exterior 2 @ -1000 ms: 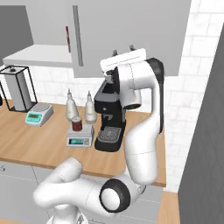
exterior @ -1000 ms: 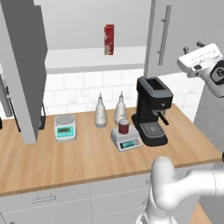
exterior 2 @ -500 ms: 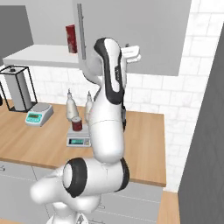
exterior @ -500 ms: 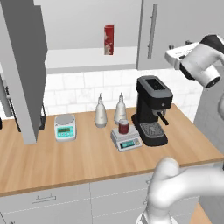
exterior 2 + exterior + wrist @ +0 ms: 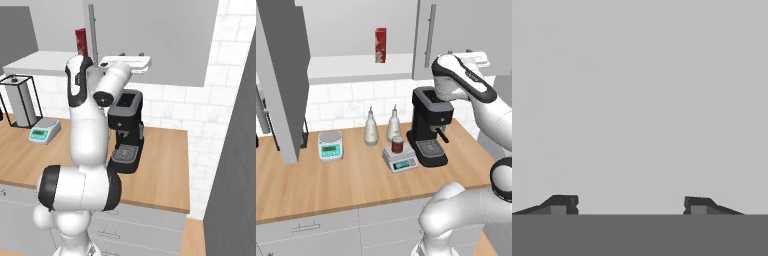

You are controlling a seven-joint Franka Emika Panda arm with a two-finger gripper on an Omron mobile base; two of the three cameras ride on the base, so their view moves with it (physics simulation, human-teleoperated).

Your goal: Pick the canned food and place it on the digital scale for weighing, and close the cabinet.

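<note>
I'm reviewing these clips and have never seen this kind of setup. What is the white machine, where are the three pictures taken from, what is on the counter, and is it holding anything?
It is a rendered white robot arm in a kitchen. Two cameras look from behind it, left and right; the third sits on its hand.

On the counter: the canned food standing on the digital scale, a second scale, two bottles and a coffee machine. A red carton stands in the cabinet, whose left door hangs open.

The gripper is open, holding nothing, facing the grey door.
</note>
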